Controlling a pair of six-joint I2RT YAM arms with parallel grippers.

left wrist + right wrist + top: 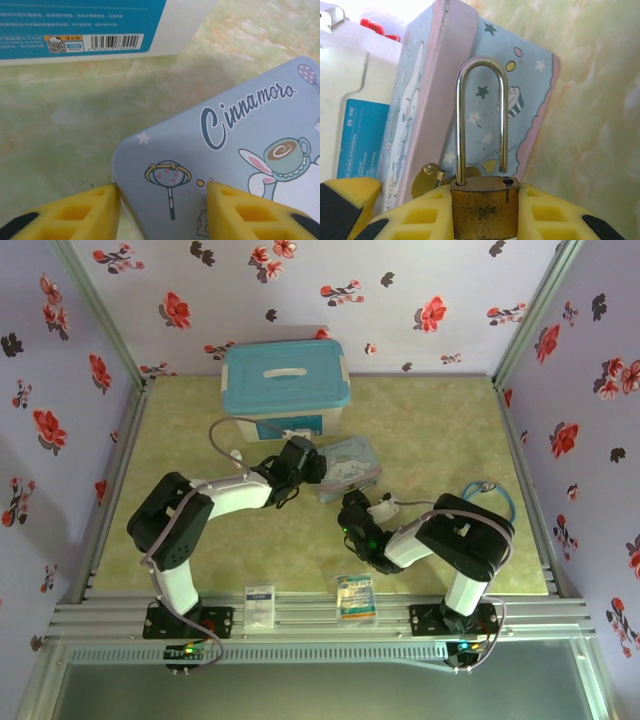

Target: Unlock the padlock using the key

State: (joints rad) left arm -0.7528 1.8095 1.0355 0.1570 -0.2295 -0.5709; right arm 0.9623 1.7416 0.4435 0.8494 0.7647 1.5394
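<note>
Since the padlock [484, 215] is pinched in the right tool [484, 199], at 6 o'clock of the tin [355, 458], one shackle leg apparently out of its hole, unlocking is judged done. The left tool [162, 192] is spread over the tin; release must be confirmed.

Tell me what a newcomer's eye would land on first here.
The brass padlock stands upright, pinched by the right gripper, with its shackle's free end clear of the body. Next comes the pale blue cartoon tin at mid-table, one corner framed by the open left gripper.
</note>
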